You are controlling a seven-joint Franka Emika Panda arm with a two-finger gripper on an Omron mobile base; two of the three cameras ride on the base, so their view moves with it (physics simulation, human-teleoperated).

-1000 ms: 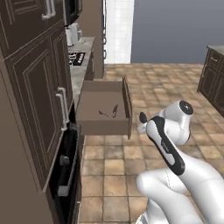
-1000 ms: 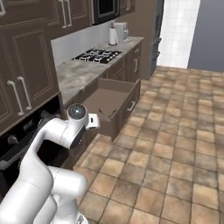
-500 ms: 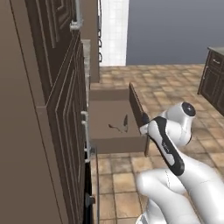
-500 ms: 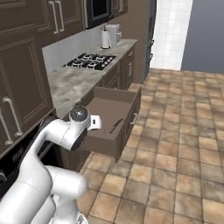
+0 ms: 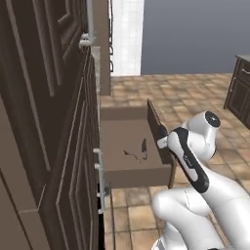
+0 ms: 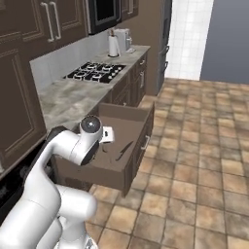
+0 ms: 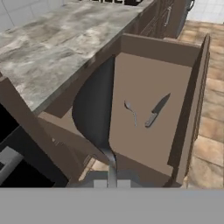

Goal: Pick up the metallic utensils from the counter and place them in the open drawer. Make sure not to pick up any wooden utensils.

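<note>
Hand (image 6: 107, 134) clenched on the thin neck of a dark grey spoon (image 7: 94, 105), bowl up, above the near corner of the drawer (image 7: 192, 100). Best carried further in over bare drawer floor, lowered flat, then released clear of the knife (image 7: 156, 111) and small spoon (image 7: 131, 111) lying side by side inside. Matte, round-bowled, seemingly metal.

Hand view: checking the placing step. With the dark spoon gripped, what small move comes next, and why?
Probably carry the shut gripper forward over the open dark brown wooden drawer, then lower. The dark grey metal spoon it holds hangs by the drawer's side wall; a slim grey-handled knife and a small grey utensil lie on its floor.
</note>
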